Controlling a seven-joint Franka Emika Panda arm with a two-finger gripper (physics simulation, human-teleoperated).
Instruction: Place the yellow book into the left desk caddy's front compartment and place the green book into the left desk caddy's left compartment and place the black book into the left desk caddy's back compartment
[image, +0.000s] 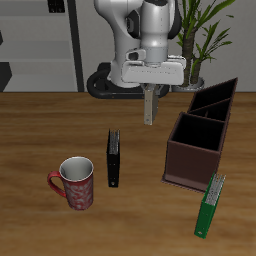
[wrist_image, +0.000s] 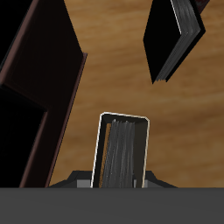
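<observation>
Between raised jaws, yellow book (wrist_image: 122, 150), left desk caddy (image: 198, 145) beside

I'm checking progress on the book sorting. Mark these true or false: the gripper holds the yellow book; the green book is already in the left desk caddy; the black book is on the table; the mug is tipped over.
1. The gripper holds the yellow book. True.
2. The green book is inside the left desk caddy. False: it is on the table outside the caddy, nearer the front edge.
3. The black book is on the table, between the mug and the caddy. True.
4. The mug is tipped over. False: it stands upright.
</observation>
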